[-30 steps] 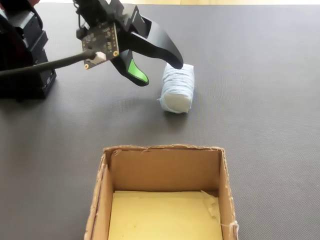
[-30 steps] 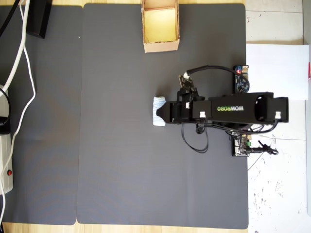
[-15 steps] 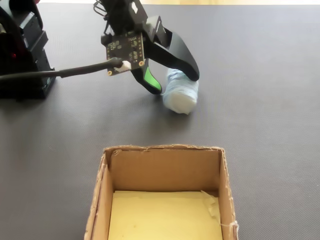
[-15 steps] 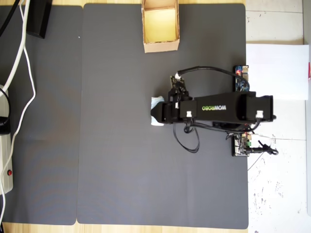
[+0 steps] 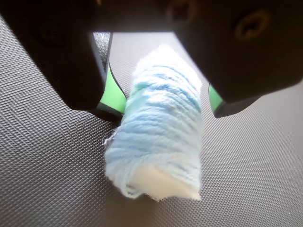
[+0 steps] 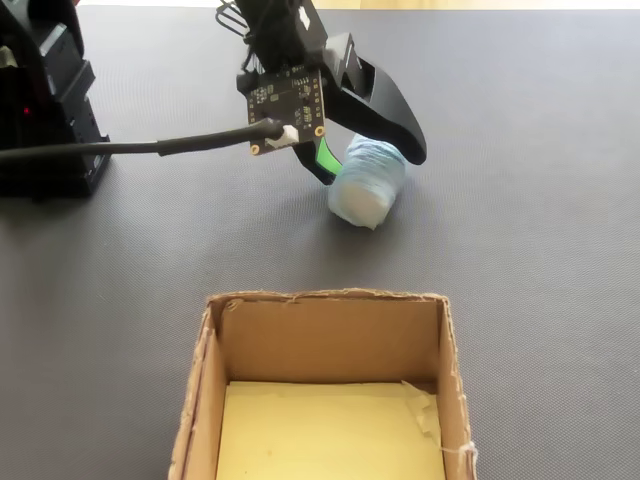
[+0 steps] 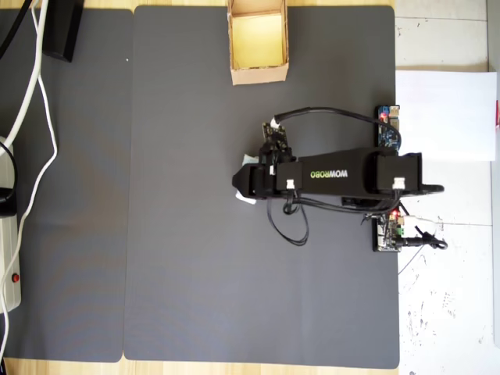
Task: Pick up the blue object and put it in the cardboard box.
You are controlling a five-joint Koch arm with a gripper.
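Observation:
The blue object (image 5: 158, 142), a pale blue-white roll of yarn, lies on the dark mat. My gripper (image 5: 165, 111) straddles its far end with the jaws open. The left green pad (image 5: 113, 94) touches the roll's side, while the right pad (image 5: 214, 98) stands a little off it. In the fixed view the gripper (image 6: 370, 162) reaches down over the roll (image 6: 365, 192), and the cardboard box (image 6: 330, 335) sits open-topped near the bottom edge. From overhead the arm hides most of the roll (image 7: 247, 199), and the box (image 7: 258, 76) stands at the mat's top edge.
A black textured mat (image 7: 180, 234) covers the table. Circuit boards (image 7: 388, 129) and loose cables (image 7: 293, 226) lie beside the arm's base. White cables (image 7: 35, 86) run along the left edge and white paper (image 7: 445, 105) lies at the right. A black unit (image 6: 45, 110) stands at the fixed view's left.

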